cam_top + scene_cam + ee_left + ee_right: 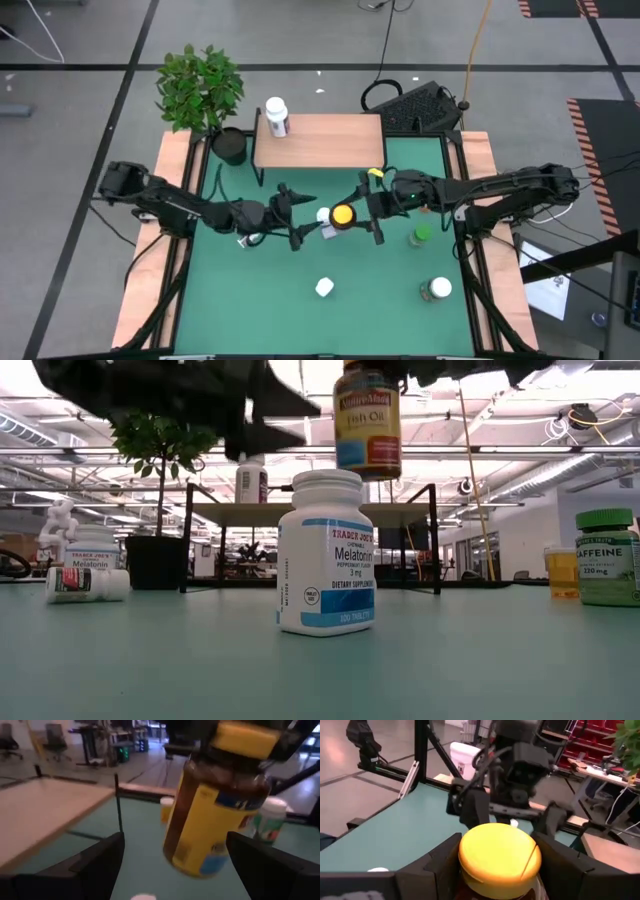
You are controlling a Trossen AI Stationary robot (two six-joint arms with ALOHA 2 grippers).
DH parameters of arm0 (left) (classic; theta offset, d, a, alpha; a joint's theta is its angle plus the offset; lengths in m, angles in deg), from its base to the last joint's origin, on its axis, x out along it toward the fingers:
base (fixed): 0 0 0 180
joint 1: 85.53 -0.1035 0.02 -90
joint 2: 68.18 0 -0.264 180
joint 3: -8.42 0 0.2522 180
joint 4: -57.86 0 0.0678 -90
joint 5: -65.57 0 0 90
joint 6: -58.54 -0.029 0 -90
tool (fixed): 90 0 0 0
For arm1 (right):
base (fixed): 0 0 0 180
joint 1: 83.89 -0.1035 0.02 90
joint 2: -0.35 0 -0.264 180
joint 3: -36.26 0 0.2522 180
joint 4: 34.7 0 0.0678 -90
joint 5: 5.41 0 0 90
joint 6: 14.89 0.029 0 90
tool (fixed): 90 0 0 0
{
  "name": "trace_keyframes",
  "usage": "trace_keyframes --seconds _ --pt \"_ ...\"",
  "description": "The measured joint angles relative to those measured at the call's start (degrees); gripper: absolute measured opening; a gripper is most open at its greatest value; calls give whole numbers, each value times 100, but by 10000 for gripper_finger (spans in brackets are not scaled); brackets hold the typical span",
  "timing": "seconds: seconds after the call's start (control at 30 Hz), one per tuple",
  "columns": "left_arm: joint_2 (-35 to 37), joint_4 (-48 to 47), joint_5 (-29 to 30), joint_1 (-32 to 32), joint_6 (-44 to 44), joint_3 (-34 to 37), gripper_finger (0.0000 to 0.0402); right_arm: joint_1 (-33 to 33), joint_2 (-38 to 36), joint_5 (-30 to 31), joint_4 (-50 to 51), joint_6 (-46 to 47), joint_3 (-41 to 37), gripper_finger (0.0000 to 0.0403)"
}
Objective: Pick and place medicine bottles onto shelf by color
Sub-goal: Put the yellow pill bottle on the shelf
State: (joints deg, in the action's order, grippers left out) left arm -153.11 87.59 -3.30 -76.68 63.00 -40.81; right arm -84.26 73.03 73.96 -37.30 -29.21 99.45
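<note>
above the middle of the green bench [300,320], a yellow-capped amber bottle [342,216] is being held in the air by the right hand [352,214], whose fingers are clamped on its cap. in the low view the bottle is seen hanging clear of the surface, above a white melatonin bottle [327,552] standing upright. the left hand [303,218] is being held just beside the lifted bottle, its fingers [95,865] spread apart and pointing toward it without touching. on the shelf [330,142] at the far edge, one white-capped bottle [276,116] is standing near the corner by the potted plant [203,90]. a green bottle [422,236] is standing well apart on the bench.
</note>
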Motion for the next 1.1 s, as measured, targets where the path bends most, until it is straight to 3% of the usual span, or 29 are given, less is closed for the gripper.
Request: trace_keyframes --seconds 0.37,0.63,0.83,1.1 --pt "-615 6 -811 -281 -694 -732 397 108 189 -11 -252 -76 -11 213" --pt "-856 -1068 -1036 -313 -1075 -1560 395 115 204 -20 -227 -6 -11 218" --pt "-850 -1216 -1277 -402 -1047 -1682 394 115 204 -163 -343 23 -9 219" --pt "-850 -1155 -1353 -408 -1037 -1682 321 123 204 -289 -492 145 -9 220"
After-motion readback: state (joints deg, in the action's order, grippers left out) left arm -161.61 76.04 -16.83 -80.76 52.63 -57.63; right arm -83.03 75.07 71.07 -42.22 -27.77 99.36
